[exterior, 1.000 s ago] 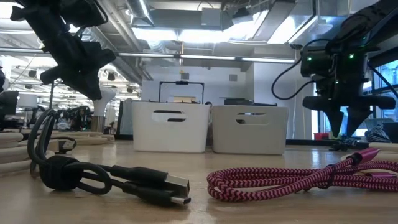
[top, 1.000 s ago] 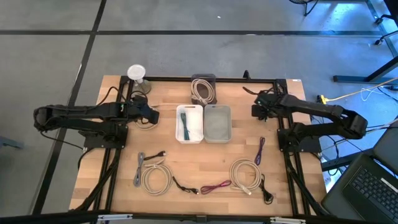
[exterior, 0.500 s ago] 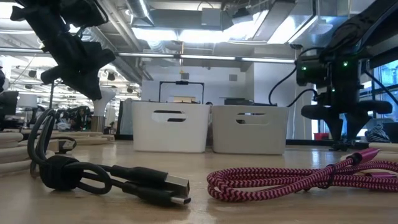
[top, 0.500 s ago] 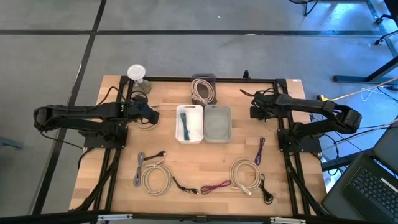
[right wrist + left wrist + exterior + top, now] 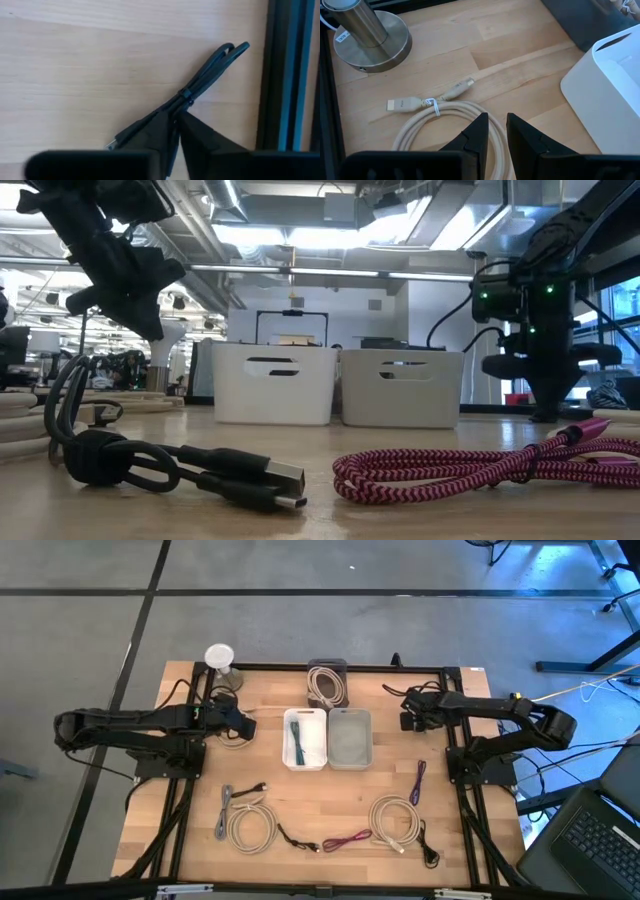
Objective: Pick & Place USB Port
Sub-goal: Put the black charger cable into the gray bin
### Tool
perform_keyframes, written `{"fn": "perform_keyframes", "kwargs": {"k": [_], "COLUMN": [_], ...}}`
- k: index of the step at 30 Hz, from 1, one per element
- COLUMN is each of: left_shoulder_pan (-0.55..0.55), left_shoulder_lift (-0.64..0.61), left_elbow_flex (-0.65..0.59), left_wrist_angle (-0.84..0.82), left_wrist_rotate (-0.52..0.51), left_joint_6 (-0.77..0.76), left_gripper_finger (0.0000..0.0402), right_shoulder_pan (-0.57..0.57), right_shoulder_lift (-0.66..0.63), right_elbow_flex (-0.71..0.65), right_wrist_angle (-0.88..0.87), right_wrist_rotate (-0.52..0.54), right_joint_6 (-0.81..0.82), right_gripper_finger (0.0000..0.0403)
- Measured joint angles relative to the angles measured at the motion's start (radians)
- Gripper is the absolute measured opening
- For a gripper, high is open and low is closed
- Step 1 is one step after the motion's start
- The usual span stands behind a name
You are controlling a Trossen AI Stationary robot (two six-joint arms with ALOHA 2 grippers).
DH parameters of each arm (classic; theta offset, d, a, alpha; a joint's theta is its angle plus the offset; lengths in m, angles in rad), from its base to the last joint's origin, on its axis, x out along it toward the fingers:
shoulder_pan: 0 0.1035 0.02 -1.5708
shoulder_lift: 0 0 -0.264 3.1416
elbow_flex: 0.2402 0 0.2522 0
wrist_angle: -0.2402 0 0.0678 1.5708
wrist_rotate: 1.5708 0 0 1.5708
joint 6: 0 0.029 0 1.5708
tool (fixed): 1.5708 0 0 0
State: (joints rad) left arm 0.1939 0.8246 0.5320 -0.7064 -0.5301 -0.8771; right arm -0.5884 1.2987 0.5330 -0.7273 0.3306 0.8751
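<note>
My right gripper [image 5: 406, 720] [image 5: 175, 121] hangs low over the table's far right part, fingers shut and pointing down. Right under its tips lies a black USB cable [image 5: 202, 82], folded and tied, flat on the wood beside a black frame rail [image 5: 285, 75]. In the low view the right gripper [image 5: 545, 402] reaches down to table height. My left gripper [image 5: 243, 721] [image 5: 496, 125] waits, shut, above a beige coiled cable [image 5: 435, 112] left of the white bin [image 5: 305, 738]. That bin holds a dark cable; the grey bin [image 5: 349, 737] stands beside it. My right gripper's shut fingertips [image 5: 165, 122] stand over the middle of the black cable bundle [image 5: 186, 95], coming from above. I cannot tell whether they touch it.
A dark tray with a beige cable [image 5: 327, 683] sits at the far edge and a metal stand [image 5: 367, 35] at the far left. Several cables lie along the near side: a grey one [image 5: 224, 810], beige coils [image 5: 250, 828] [image 5: 395, 818], a magenta one [image 5: 470, 470], a purple one [image 5: 418, 780].
My right gripper has come down toward the table and shifted a little toward the table's left, its arm stretching out. My left arm and the cables have stayed where they were.
</note>
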Motion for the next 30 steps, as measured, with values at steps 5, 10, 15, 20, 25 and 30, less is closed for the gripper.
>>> {"fn": "perform_keyframes", "kwargs": {"k": [5, 10, 15, 20, 25, 30], "left_shoulder_pan": [0.0, 0.0, 0.0, 0.0, 0.0, 0.0], "left_shoulder_lift": [0.0, 0.0, 0.0, 0.0, 0.0, 0.0], "left_elbow_flex": [0.0, 0.0, 0.0, 0.0, 0.0, 0.0], "left_wrist_angle": [0.0, 0.0, 0.0, 0.0, 0.002, 0.005], "left_wrist_rotate": [0.0, 0.0, 0.0, 0.0, 0.0, -0.001], "left_joint_6": [0.0, 0.0, 0.0, -0.003, -0.003, -0.003], "left_gripper_finger": [0.006, 0.0063, 0.0059, 0.0061, 0.0062, 0.0059], "right_shoulder_pan": [0.006, 0.032, 0.089, 0.154, 0.247, 0.396], "right_shoulder_lift": [0.001, -0.006, -0.059, -0.142, -0.212, -0.248], "right_elbow_flex": [-0.002, -0.002, 0.005, 0.072, 0.177, 0.24], "right_wrist_angle": [0.009, 0.005, -0.012, -0.061, -0.114, -0.035], "right_wrist_rotate": [0.04, 0.051, 0.068, 0.093, 0.096, 0.073], "right_joint_6": [-0.052, -0.107, -0.121, -0.12, -0.124, -0.118], "right_gripper_finger": [0.0007, 0.0002, 0.0001, 0.0001, 0.0001, 0.0]}}
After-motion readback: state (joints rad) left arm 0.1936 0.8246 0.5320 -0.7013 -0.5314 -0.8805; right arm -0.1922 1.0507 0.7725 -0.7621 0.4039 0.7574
